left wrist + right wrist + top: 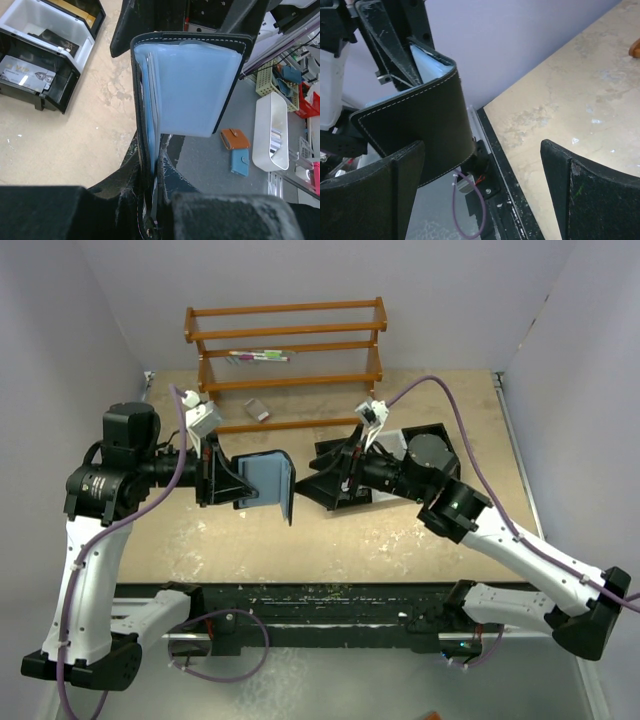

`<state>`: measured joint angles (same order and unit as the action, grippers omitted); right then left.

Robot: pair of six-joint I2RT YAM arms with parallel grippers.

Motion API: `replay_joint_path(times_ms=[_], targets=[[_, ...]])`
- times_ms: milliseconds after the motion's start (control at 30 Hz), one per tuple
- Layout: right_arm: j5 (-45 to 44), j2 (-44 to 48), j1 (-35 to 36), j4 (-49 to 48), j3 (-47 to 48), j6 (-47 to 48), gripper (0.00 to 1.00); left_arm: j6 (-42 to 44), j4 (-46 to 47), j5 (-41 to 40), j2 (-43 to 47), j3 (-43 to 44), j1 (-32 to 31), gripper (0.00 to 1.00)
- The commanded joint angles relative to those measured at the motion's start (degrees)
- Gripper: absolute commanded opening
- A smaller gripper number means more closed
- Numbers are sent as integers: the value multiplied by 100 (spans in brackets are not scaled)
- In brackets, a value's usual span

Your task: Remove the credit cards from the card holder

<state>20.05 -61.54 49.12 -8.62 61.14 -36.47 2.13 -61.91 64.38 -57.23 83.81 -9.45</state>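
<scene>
Left claw (212,480) was clamped shut on the holder (266,480), one edge of it pinched between the fingers (125,200). The holder was held open in the air above the table (400,540). Its pale blue sleeves were turned to the left wrist view and its black stitched cover to the right claw (318,478). Whether any cards were left in the sleeves could not be told.

Right claw was spread fully wide and nothing was held. It was placed just beside the holder's cover; contact could not be told.

Cards (27,75) were seen lying in the tray (85,52), under the right arm. A rack (285,350) was set at the far edge, and a small block (257,410) was seen within it.
</scene>
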Motion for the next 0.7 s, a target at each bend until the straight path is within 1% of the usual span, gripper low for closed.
replay_joint_path(times_ms=[0,167,267,400,567,633,667], targets=[[-205,177,71,-485,62,-49,100,15,58,92,-37,299,-10,0],[-612,600,71,-13,204,144,100,93,-6,-245,-24,320,-7,0],[-558,749,71,5,142,26,100,143,-48,-286,-44,322,-8,0],[-577,665,230,-136,37,-197,100,141,-23,-296,-67,332,-12,0],[-940,303,595,-95,182,-80,100,136,-57,-227,-108,396,-8,0],[-1033,129,696,-123,229,-59,95,114,-56,-106,-94,410,-12,0],[-1084,49,749,-182,231,-54,91,116,-68,-41,-88,415,-9,0]])
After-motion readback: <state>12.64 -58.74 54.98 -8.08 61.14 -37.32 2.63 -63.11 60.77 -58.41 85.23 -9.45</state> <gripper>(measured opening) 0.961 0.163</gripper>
